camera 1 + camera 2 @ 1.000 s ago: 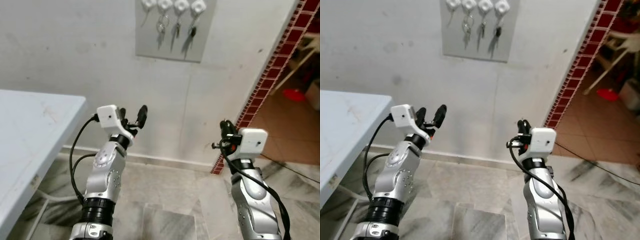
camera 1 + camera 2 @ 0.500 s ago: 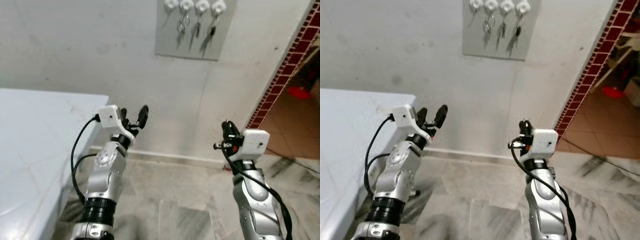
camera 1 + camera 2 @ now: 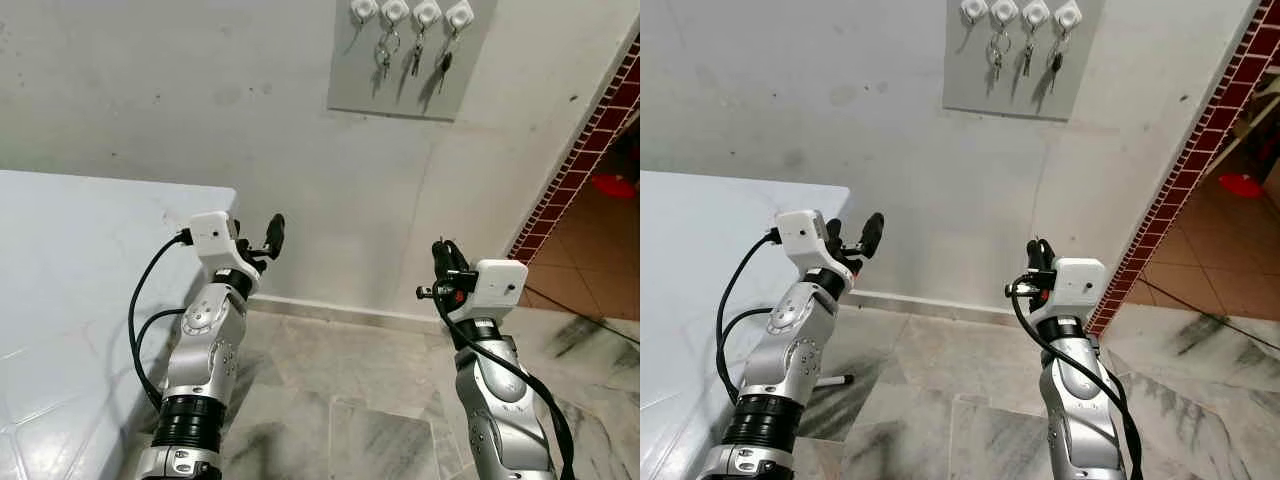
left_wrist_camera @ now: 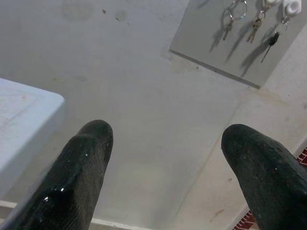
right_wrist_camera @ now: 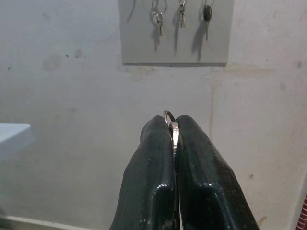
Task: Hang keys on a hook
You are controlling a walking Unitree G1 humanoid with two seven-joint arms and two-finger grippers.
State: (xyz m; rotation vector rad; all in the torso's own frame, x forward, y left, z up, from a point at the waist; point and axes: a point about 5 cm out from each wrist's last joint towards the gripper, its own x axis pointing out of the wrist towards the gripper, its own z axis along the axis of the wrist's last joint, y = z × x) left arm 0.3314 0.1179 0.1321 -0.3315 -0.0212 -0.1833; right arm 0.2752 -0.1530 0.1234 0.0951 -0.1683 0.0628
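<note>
right gripper [image 5: 172,139]: i see it raised at lower right of centre in the head views, fingers pressed together on a metal key ring [image 5: 171,125]; only the ring's thin silver edge shows between the fingertips.
left gripper [image 3: 258,238]: i see it held up at left of centre, fingers spread wide with nothing between them (the wrist view looks straight through the gap to the wall).
hook board [image 3: 412,58]: grey panel fixed to the wall at the top of the frame, right of centre, well above both grippers.
hooks [image 3: 411,12]: four white ones in a row along the board's upper edge.
hung keys [image 3: 412,55]: i count three sets hanging from the three hooks toward the right; the leftmost hook [image 3: 362,10] carries no keys that i can make out.
table [image 3: 70,270]: pale blue-white top at left of frame, its corner just beside the left arm.
floor [image 3: 340,380]: grey marbled tiles at the bottom.
red tile strip [image 3: 575,165]: runs diagonally at right edge.
</note>
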